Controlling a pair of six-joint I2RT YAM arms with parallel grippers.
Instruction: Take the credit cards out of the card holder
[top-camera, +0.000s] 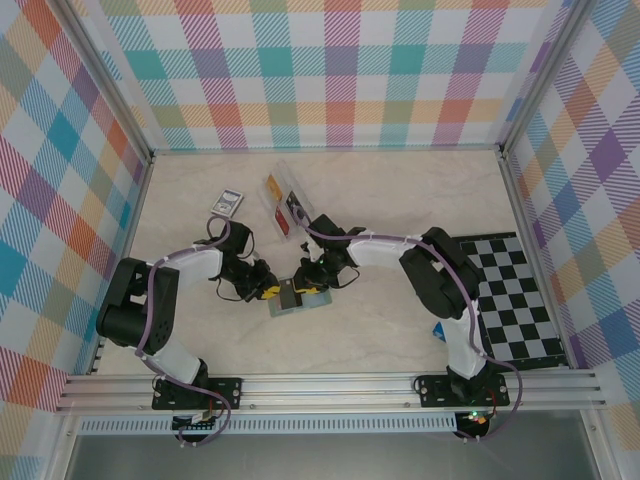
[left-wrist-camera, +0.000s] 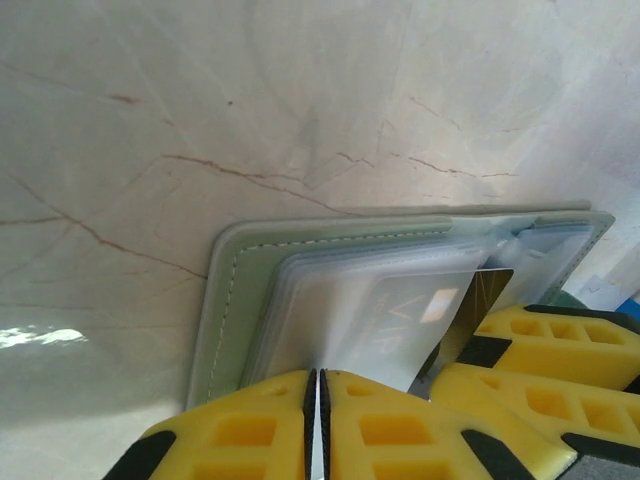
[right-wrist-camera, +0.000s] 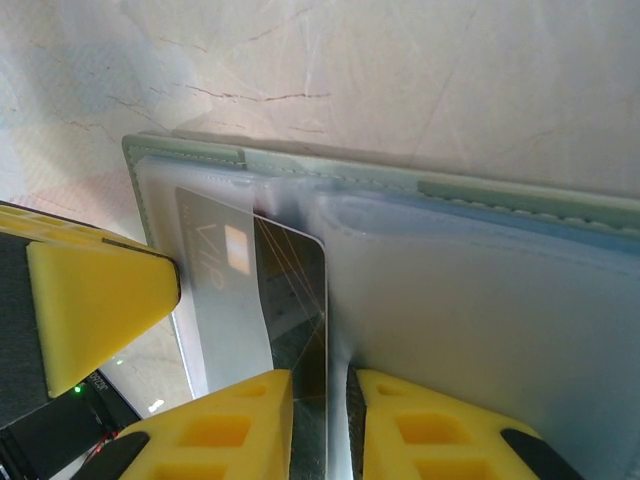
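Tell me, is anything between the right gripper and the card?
Nothing visible does. The right gripper straddles the bare edge of the dark VIP card, which sits half out of a clear sleeve in the card holder.

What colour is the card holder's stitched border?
Sage green; card holder shows best from the left wrist.

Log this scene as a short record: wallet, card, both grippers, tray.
wallet: open flat on the table, clear sleeves facing up
card: dark, half under a clear sleeve
left gripper: shut on the wallet's sleeve edge
right gripper: jaws either side of the card's edge; grip unclear
tray: clear, beyond the wallet, coloured cards in it
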